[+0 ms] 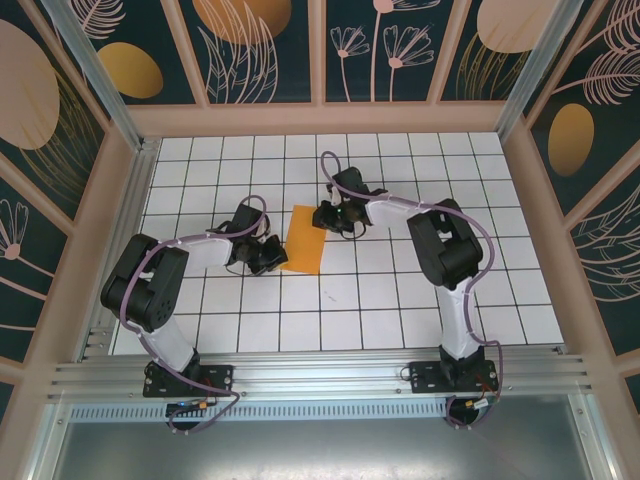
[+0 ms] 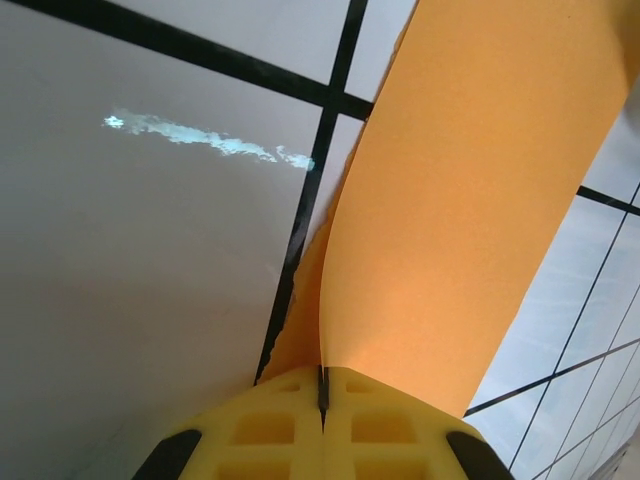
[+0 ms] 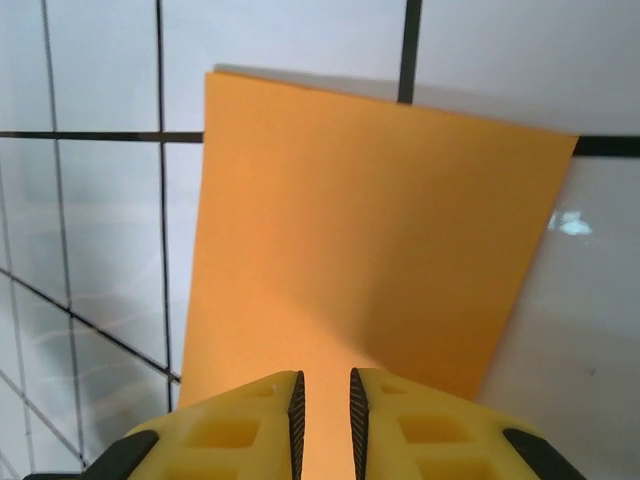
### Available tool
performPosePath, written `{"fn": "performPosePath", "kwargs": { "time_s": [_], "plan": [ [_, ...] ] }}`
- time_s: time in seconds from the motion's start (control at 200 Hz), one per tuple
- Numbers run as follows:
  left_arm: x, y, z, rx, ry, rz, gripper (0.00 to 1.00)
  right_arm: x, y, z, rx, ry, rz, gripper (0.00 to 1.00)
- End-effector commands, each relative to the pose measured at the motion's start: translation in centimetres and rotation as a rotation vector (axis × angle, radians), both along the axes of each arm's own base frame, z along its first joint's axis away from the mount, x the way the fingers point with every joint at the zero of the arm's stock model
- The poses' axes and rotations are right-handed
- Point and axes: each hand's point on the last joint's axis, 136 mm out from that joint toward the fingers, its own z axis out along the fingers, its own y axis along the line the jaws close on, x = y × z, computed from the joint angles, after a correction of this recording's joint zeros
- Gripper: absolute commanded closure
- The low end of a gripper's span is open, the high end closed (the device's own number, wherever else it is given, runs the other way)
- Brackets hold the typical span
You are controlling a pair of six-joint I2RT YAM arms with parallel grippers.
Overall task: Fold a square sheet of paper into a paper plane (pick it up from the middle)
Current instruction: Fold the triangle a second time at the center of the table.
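Two end effectors meet the square sheet of paper [image 1: 306, 245] at the centre of the overhead frame, on the tabletop [image 1: 400, 300]. Your left end effector [image 2: 322, 392] is pressed together on the sheet's left edge, which curls up off the tiles. Your right end effector [image 3: 324, 400] sits at the upper right edge with fingers a sliver apart; whether it grips is unclear. This looks like an early fold, so next carry the pinched edge across, squarely aligned, before creasing.
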Motion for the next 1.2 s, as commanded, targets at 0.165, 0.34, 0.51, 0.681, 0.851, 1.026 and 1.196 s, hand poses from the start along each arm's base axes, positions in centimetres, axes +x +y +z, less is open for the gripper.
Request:
{"fn": "performPosePath", "kwargs": {
  "time_s": [0.165, 0.34, 0.51, 0.681, 0.851, 1.026, 1.196],
  "plan": [
    [0.8, -0.6, 0.7, -0.008, -0.018, -0.008, 0.99, -0.4, -1.3, -2.7, -0.092, 0.045, 0.001, 0.77],
    [1.6, -2.9, 2.9, -0.134, -0.069, -0.038, 0.78, -1.0, -1.5, -4.0, -0.098, 0.08, -0.003, 0.77],
    [2.3, -4.2, 4.0, -0.191, -0.108, -0.051, 0.67, -1.2, -1.5, -4.4, -0.091, 0.095, -0.007, 0.78],
    [3.0, -5.5, 5.0, -0.25, -0.135, -0.065, 0.61, -1.4, -1.5, -4.6, -0.088, 0.104, -0.008, 0.78],
    [3.4, -6.6, 5.9, -0.296, -0.145, -0.071, 0.57, -1.5, -1.6, -4.8, -0.092, 0.114, -0.01, 0.78],
    [3.4, -6.6, 6.2, -0.289, -0.148, -0.075, 0.5, -1.7, -1.6, -5.1, -0.094, 0.123, -0.013, 0.78],
    [3.5, -7.0, 6.1, -0.318, -0.143, -0.066, 0.45, -1.8, -1.5, -5.2, -0.087, 0.129, -0.013, 0.79]
  ]
}}
